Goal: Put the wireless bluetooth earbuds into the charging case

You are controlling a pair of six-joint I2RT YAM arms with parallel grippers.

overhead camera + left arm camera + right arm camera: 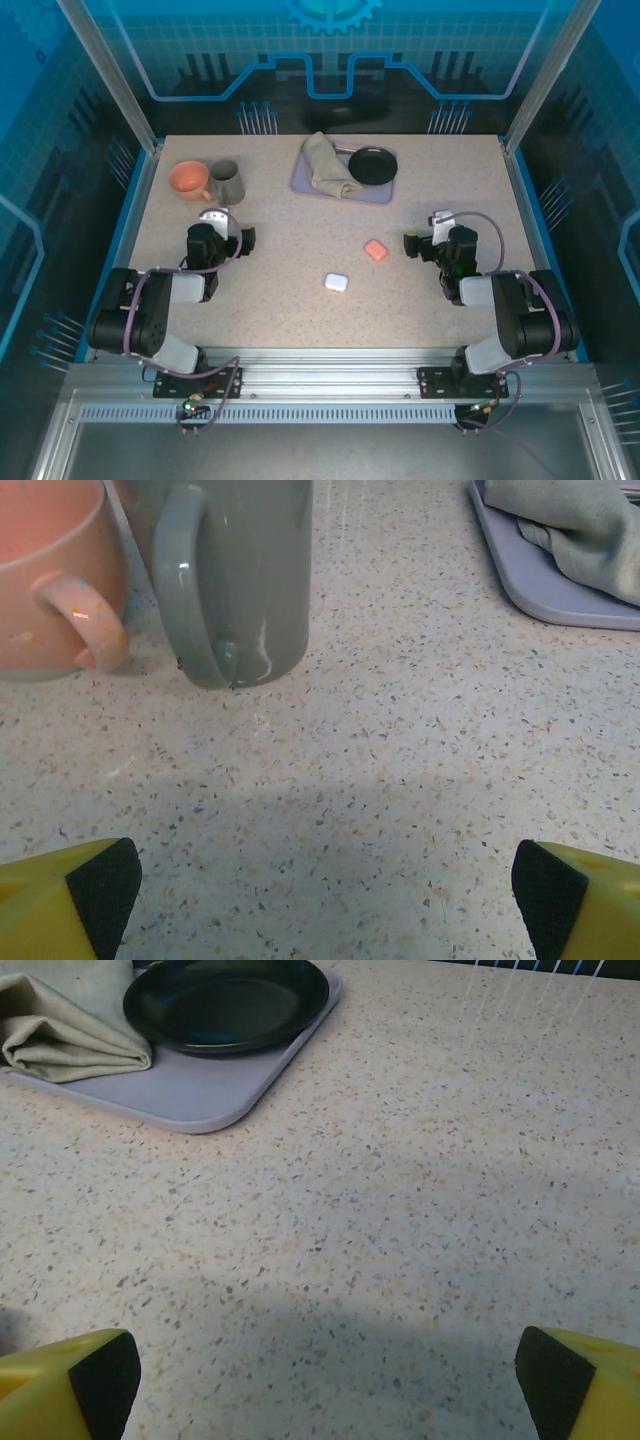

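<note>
Left gripper [320, 895]: jaws spread wide, empty; white charging case [335, 282] well off to its right.
Right gripper [320, 1375]: jaws spread wide, empty; salmon-pink charging case [376, 250] near, on its left.

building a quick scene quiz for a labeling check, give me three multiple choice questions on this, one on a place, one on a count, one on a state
1. Where is the black dish?
A) on the lavender tray
B) between a gripper's fingers
C) at the near edge by the arm bases

2. How many mugs stand at the far left of the table?
A) one
B) two
C) three

3. How do the left gripper and the right gripper stand?
A) both open
B) both shut
C) one shut on a mug

Answers:
1 A, the dish sits on the tray next to the folded cloth.
2 B, a pink mug and a grey mug stand side by side.
3 A, each wrist view shows its fingers wide apart with nothing between them.
</note>
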